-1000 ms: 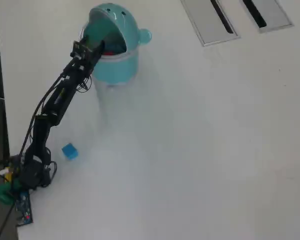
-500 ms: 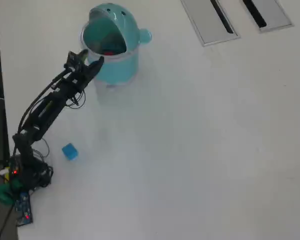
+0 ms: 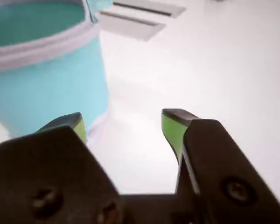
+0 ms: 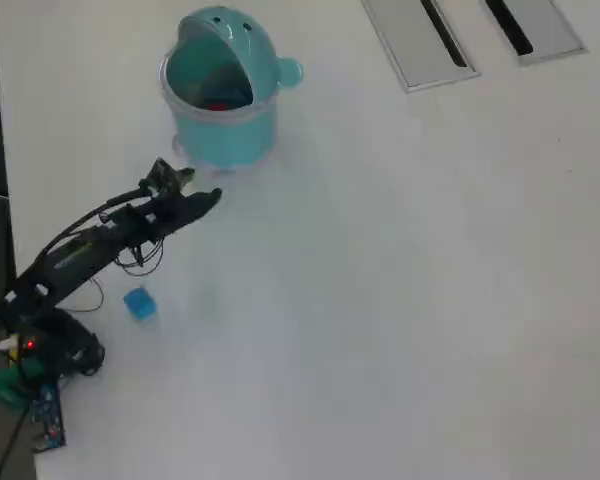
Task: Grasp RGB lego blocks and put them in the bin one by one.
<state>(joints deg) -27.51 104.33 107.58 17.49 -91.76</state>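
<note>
Withdrawn from the bin (image 4: 220,100) mouth since a second ago — arm now folded low over the table (image 4: 400,300). Gripper (image 4: 202,188): jaws apart, empty, green pads (image 3: 172,128) bare. Bin just beyond the tips; something red shows inside. Blue block (image 4: 139,303) — on the table near the arm's base, behind the jaws, under the forearm's side.

Arm (image 4: 80,255) stretched low, reaching up-right from its base at lower left of overhead view. Gripper (image 3: 126,125) jaws apart, nothing between them.
</note>
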